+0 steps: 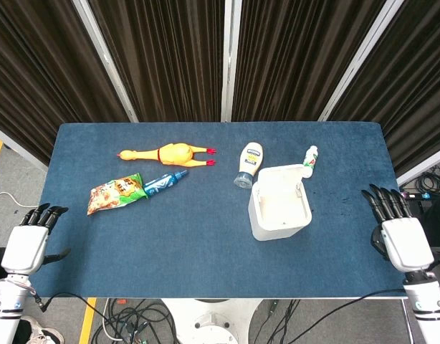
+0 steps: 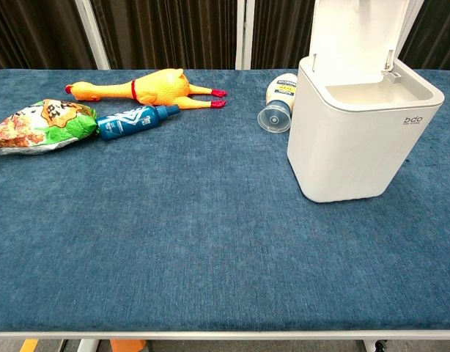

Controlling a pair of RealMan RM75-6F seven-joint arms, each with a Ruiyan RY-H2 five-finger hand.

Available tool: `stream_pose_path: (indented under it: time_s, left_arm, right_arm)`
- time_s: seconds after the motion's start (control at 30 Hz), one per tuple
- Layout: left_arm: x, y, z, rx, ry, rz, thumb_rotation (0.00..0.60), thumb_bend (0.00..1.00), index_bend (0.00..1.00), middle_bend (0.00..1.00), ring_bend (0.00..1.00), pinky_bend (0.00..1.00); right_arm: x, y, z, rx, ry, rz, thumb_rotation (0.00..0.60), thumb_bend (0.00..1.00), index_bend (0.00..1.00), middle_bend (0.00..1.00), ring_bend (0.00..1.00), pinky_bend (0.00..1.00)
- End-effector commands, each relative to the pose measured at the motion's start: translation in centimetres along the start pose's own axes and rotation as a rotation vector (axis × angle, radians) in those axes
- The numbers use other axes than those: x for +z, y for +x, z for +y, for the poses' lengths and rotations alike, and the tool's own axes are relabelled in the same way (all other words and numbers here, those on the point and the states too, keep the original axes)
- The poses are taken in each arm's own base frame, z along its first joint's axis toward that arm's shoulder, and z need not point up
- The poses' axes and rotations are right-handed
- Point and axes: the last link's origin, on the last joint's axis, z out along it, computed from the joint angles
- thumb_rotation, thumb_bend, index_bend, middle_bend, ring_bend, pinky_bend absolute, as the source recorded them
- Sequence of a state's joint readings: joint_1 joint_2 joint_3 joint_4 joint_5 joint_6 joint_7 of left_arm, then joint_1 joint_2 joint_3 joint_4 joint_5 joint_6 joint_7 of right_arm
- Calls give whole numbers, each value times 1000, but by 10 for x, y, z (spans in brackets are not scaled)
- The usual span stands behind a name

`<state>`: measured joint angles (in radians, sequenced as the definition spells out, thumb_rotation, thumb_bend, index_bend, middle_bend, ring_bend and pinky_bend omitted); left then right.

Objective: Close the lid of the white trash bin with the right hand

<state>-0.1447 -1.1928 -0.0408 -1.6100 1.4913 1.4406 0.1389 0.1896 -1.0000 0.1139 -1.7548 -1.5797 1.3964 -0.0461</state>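
Note:
The white trash bin stands right of the table's middle. Its lid is raised upright at the back, and the inside looks bare. My right hand hovers over the table's right edge, well to the right of the bin, fingers spread and holding nothing. Off the front left corner is my left hand, also spread and holding nothing. Neither hand appears in the chest view.
A yellow rubber chicken, a snack bag and a blue bottle lie at the left. A mayonnaise bottle lies just behind the bin, and a small white bottle lies at its back right.

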Motion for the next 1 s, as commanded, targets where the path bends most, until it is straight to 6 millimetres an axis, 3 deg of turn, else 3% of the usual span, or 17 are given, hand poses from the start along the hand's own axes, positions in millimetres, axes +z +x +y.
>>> stream_pose_path:
  time_s: [0.03,0.23,0.43,0.7,1.0]
  left_arm:
    - [1,-1,1,-1,-4,-7,600,0,193,196,107,189]
    - [-1,-5,-2,-5,7,-22,600,0,195,196,107,189]
    - [-2,-6,-7,-5,23,-36,600,0,196,195,107,189]
    - [-1,-5,-8,-5,25,-40,600,0,204,199,107,189]
    - [1,-6,-10,-10,30,-41,600,0,204,200,107,189]
  right_arm:
    - [32,16,-21,66,82,-34,600,1000,0,0,0,0]
    - [87,42,-50,123,174,-69,600,1000,0,0,0,0]
    - [123,45,-81,103,235,-116,600,1000,0,0,0,0]
    - [142,35,-106,121,253,-202,600,1000,0,4,0,0]
    - [144,31,-112,125,254,-247,600,1000,0,45,0,0]
